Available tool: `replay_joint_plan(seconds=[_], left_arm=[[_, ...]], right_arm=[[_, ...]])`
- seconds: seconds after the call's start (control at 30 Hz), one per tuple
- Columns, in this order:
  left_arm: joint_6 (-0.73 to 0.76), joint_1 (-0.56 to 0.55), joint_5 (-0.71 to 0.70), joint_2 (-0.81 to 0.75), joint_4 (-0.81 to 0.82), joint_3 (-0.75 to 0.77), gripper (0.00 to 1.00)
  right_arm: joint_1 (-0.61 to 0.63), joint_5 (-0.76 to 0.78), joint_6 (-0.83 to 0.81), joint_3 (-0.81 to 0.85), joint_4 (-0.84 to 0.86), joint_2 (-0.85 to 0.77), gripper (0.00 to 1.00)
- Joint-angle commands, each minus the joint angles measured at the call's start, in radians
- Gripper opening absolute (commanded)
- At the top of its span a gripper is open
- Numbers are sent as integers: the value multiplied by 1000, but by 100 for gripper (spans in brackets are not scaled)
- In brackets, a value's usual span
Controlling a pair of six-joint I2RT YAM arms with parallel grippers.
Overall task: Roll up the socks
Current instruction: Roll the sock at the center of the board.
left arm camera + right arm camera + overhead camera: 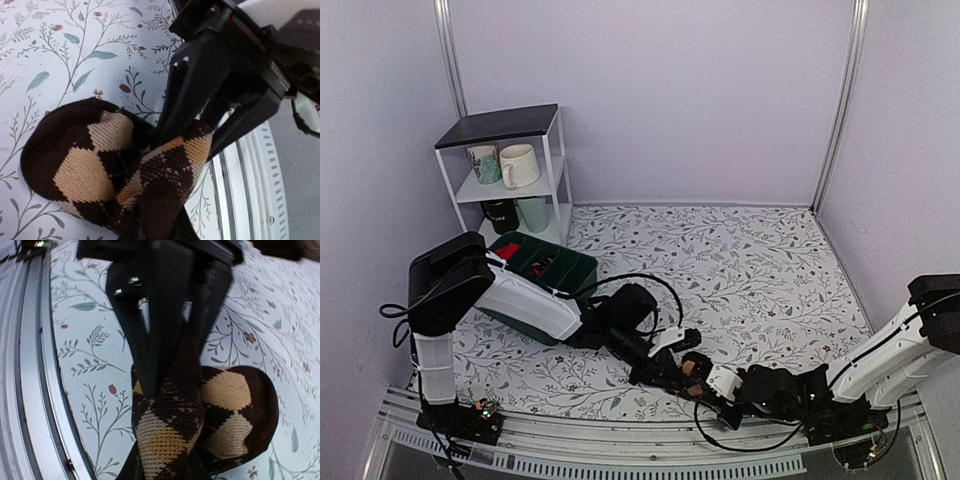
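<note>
My left claw [672, 362], its arm stretched low across the floral-printed white table [770, 270], is clamped on the dark brown knitted socks with tan argyle diamonds [90, 165], which lie bunched by the near edge. My right claw [715, 383] reaches in low and pinches the same bundle.

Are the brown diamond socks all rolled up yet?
Partly. The dark brown socks with tan diamonds are already bunched into a rounded lump. Both the left gripper and the right gripper are on the loose end. What's left is tucking that end in and letting go.
</note>
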Motion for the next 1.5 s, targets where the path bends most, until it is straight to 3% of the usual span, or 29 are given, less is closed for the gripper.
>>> replay_joint_plan(seconds=[0.0,0.03,0.1,0.27,0.37,0.5,0.6,0.97,1.47], left_arm=[[-6,-3,-118,97,-216,-49,0],[-6,-4,-128,94,-208,-49,0],[-9,-5,-164,74,-171,-54,18],[7,-9,-266,-77,7,-110,21],[60,-22,-288,-221,201,-208,40],[189,-43,-270,-362,415,-362,47],[264,-44,-258,-365,465,-420,49],[343,-54,-200,-242,619,-416,53],[377,-61,-233,-149,608,-346,55]], right_arm=[[3,19,65,3,-5,20,6],[0,18,86,0,-14,18,3],[-7,5,133,-14,-21,8,2],[-29,-32,254,-70,-20,-17,2],[-47,-66,302,-86,-19,-15,2],[-86,-145,345,-87,-16,13,2],[-98,-198,370,-80,-16,40,2],[-109,-244,396,-72,-13,84,2],[-122,-268,392,-68,-12,93,1]])
